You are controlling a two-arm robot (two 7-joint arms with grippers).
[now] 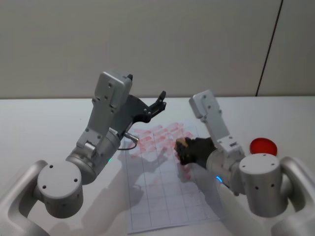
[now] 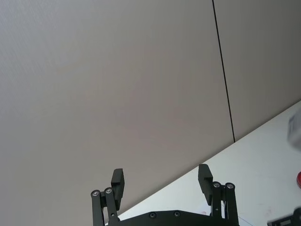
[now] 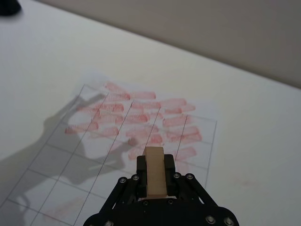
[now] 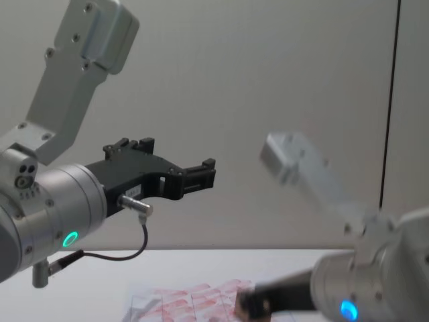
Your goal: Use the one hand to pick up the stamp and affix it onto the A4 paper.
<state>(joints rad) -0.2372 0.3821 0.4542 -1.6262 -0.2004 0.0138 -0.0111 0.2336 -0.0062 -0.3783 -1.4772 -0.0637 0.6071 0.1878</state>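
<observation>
The stamp (image 3: 155, 175), a small pale wooden block, sits clamped between the fingers of the right gripper (image 1: 193, 150), which is closed on it. It is over the paper (image 1: 162, 196), toward the right side of the rows of red marks. It seems to hang just above the sheet rather than press on it, though the contact itself is hard to make out. The pick-up looks done. The next move likely calls for carrying the block away to the right and letting it go beside the sheet. The left gripper (image 2: 162, 181) is raised above the table (image 1: 39, 128), jaws spread wide and empty. A red disc (image 1: 263, 146) lies right of the sheet.
</observation>
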